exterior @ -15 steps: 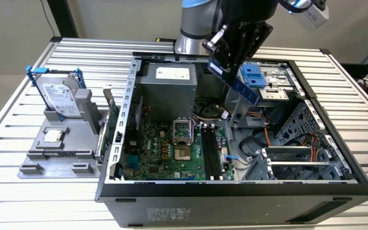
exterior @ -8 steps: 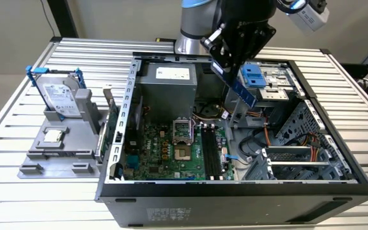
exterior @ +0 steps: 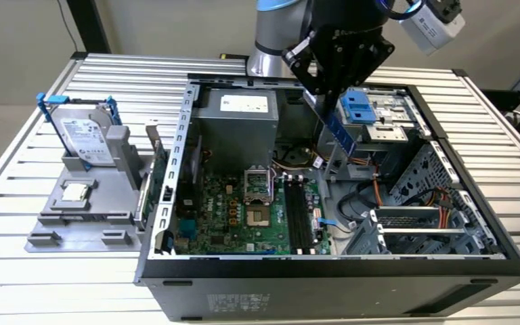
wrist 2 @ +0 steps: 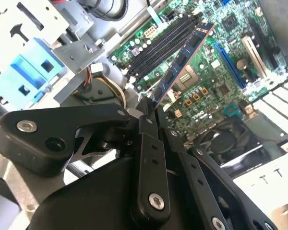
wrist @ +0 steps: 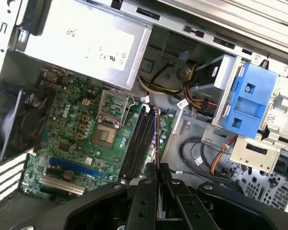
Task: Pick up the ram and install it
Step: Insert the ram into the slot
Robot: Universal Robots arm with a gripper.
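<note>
Black, hinged fingers of the tool (exterior: 329, 98) are pressed together on one end of the thin, flat, dark blue circuit-board stick, the ram (exterior: 341, 132). The pick-up part of the task therefore looks done. The ram hangs in the air from the tool, tilted, over the open black computer case (exterior: 332, 271) that stands on the slatted metal worktop (exterior: 25, 284).

The install is not yet done. The long black memory slots (exterior: 298, 217) on the green motherboard (exterior: 233, 210) appear empty, and the ram is well apart from them, above the case's inside.

In the second wrist view the ram (wrist 2: 182, 62) juts out from the tool (wrist 2: 146, 109) as a narrow strip. It carries a row of flat black chips, and a thin reddish line runs along one long edge. In the first wrist view it is seen edge-on, a fine line (wrist: 156, 139) running roughly along the slots (wrist: 139, 143).
</note>
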